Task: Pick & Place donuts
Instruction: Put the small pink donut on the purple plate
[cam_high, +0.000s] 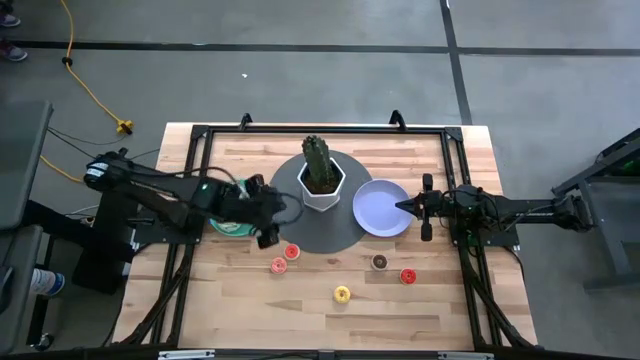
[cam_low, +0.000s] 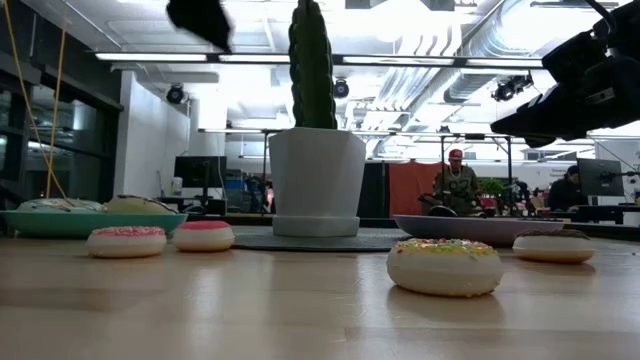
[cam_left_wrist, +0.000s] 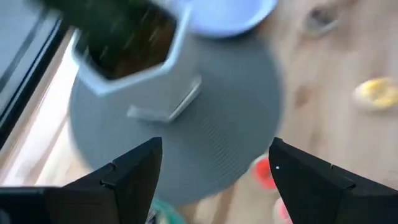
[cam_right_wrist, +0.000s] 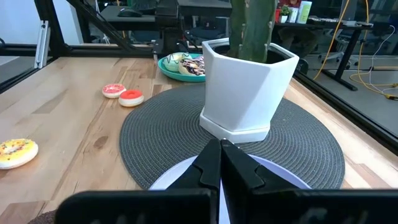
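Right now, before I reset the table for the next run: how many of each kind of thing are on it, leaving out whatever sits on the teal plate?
Loose donuts: 5
Plates: 2 (teal plate, lavender plate)
Potted cactus: 1
Round grey mat: 1
Total: 9

Loose on the bare wood, five small donuts (cam_high: 342, 293): two red, one orange-pink, one yellow, one brown

On the teal plate (cam_high: 222, 229), at least two larger iced donuts (cam_right_wrist: 186, 63); exact number there hard to tell, heaped close together

Two plates in all: the teal one and one lavender plate (cam_high: 381, 207), the latter with no donut on it

One potted cactus (cam_high: 322, 172) in a white pot

One round grey mat (cam_high: 340, 236)

Far behind the table in the low view, two people (cam_low: 456, 181)
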